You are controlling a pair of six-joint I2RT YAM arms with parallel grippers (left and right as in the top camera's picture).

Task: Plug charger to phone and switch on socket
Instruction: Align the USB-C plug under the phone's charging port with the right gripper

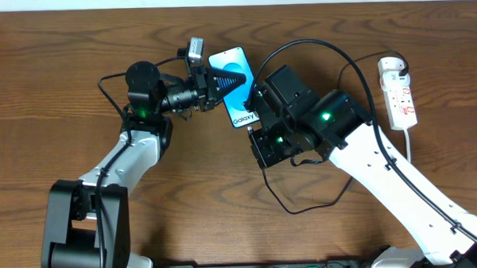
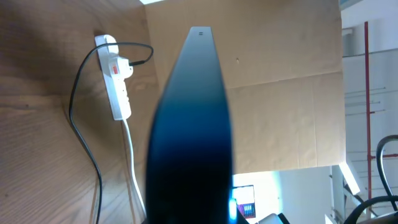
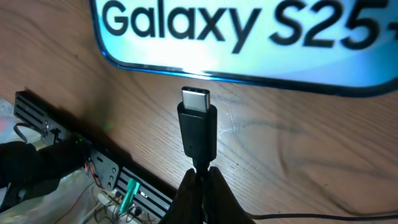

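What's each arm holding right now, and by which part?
The left gripper clamps the phone across its middle, from one long edge. The right gripper pinches the charger just behind its connector housing, tip free.

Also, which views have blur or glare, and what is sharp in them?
Left wrist: a dark bluish shape near the lens is out of focus, the socket behind it fairly sharp. Right wrist: the phone screen glares and lights the table; the charger tip is crisp. Overhead: even light, no blur.
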